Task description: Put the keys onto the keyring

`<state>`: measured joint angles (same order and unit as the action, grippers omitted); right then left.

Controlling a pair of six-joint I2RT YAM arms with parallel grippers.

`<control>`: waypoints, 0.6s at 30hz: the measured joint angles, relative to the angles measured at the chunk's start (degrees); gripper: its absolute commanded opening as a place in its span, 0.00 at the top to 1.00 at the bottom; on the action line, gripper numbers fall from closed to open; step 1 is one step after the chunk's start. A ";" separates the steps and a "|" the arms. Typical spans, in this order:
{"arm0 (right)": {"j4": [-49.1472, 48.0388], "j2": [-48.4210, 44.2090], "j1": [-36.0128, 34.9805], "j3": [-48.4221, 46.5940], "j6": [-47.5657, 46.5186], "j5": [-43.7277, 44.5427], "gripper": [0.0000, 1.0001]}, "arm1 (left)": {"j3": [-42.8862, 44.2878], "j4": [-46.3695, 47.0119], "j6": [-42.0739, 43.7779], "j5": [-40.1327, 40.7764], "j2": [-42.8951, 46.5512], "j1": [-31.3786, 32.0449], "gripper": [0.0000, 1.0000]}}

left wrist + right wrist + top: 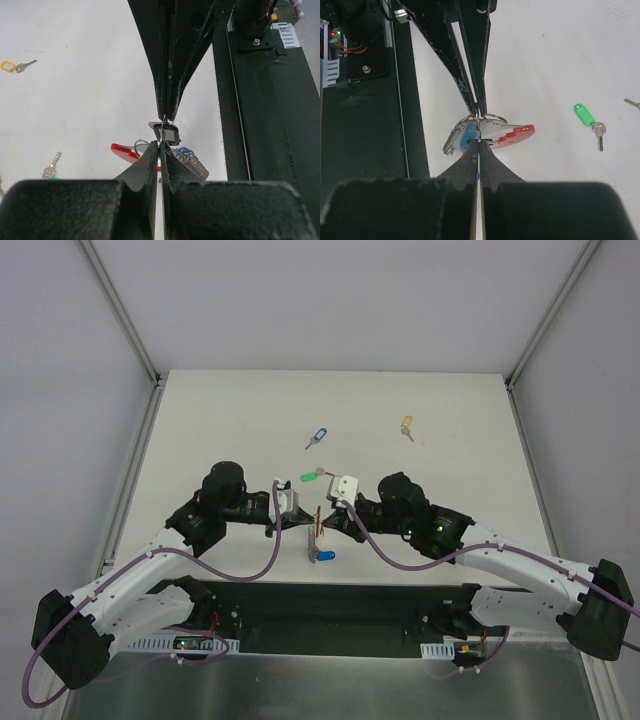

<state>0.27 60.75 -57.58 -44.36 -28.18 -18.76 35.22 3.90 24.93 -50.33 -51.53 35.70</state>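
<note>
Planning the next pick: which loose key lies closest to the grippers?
The green-tagged key; the loose blue-tagged key and the yellow-tagged key lie farther away.

The keyring (517,135) pairs a smooth, glossy red plastic band with a ribbed grey strap that has a dull metallic sheen. The keys (599,134) are bright silver metal. The green tag (584,114) and the yellow tag (7,66) are shiny plastic. The table (230,420) is matt white, faintly scuffed.

The white desk (250,410) has a flat, matte surface. A black plate (330,610) spans its near edge. Aluminium frame posts (120,310) rise at the far corners, backed by pale walls (330,300).
</note>
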 measured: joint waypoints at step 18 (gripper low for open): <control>0.04 0.00 -0.11 0.00 0.02 -0.15 0.99 | 0.00 0.17 0.00 2.40 0.66 0.37 1.00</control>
<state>0.32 60.75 -57.69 -44.36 -28.16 -18.92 35.22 4.08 24.93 -47.92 -50.87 36.07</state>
